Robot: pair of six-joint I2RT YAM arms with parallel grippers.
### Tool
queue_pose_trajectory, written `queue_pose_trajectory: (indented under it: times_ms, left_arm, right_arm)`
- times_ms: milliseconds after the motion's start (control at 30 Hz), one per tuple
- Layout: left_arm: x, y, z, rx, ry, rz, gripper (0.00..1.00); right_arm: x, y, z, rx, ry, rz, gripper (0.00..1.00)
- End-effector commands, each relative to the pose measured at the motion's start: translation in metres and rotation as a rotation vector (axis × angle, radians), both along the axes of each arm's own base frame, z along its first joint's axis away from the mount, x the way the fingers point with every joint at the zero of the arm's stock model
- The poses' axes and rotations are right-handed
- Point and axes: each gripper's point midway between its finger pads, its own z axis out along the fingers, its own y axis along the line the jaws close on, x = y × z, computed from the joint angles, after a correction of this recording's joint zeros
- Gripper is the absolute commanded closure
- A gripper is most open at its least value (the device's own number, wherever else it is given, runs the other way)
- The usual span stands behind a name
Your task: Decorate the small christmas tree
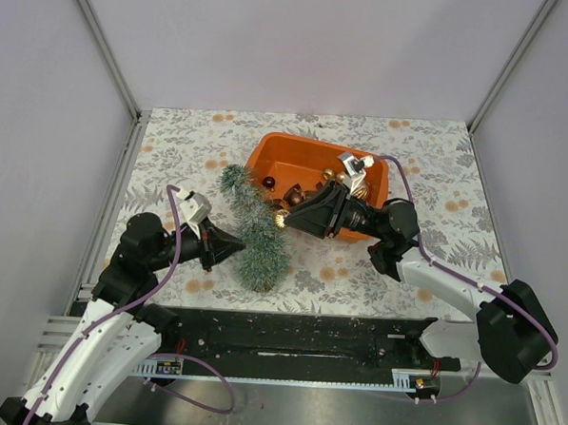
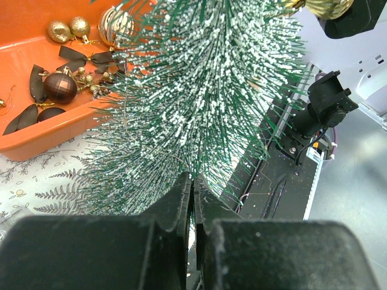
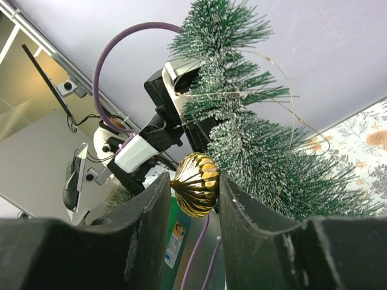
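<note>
1. Gripping a ribbed gold bauble (image 3: 195, 186) in the right hand (image 3: 195, 178), one finger pressing on each side of it.
2. Standing about half open with that hand, only as wide as the bauble between the fingers.
3. Holding the bauble right at the needles of the tree (image 1: 254, 235), roughly midway along it and just beside the orange tray (image 1: 278, 153).
4. Working on a tree standing upright on the floral worktop (image 1: 173, 140), with the narrow tip at the top and the wide base at the bottom.
5. Pressing the left hand (image 2: 192, 184) fully shut, with the fingertips meeting right at the frosted needles near the tree's base.
6. Being unable to tell whether any needles are caught between those fingers.
7. Seeing in the tray a dark red bauble (image 2: 59, 87), small gold baubles (image 2: 60, 30) and dark ribbon pieces (image 2: 75, 59), all lying apart from both hands.
</note>
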Motion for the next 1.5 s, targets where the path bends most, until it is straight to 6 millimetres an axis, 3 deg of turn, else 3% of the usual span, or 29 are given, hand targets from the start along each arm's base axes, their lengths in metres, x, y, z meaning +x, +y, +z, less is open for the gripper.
queue_pose_trajectory:
  times_ms: [0,767,1467]
  left_arm:
    - [-0.004,0.005,0.017,-0.031,-0.071,0.017,0.95]
    - [-0.004,0.005,0.018,-0.038,-0.071,0.015,0.95]
    - [-0.004,0.005,0.021,-0.044,-0.075,0.013,0.95]
  right_arm:
    - [-0.001,0.002,0.023,0.038,-0.081,-0.004,0.96]
    - [-0.010,0.002,0.003,0.034,-0.019,0.009,0.97]
    - [-0.007,0.009,0.027,0.082,-0.070,0.016,0.98]
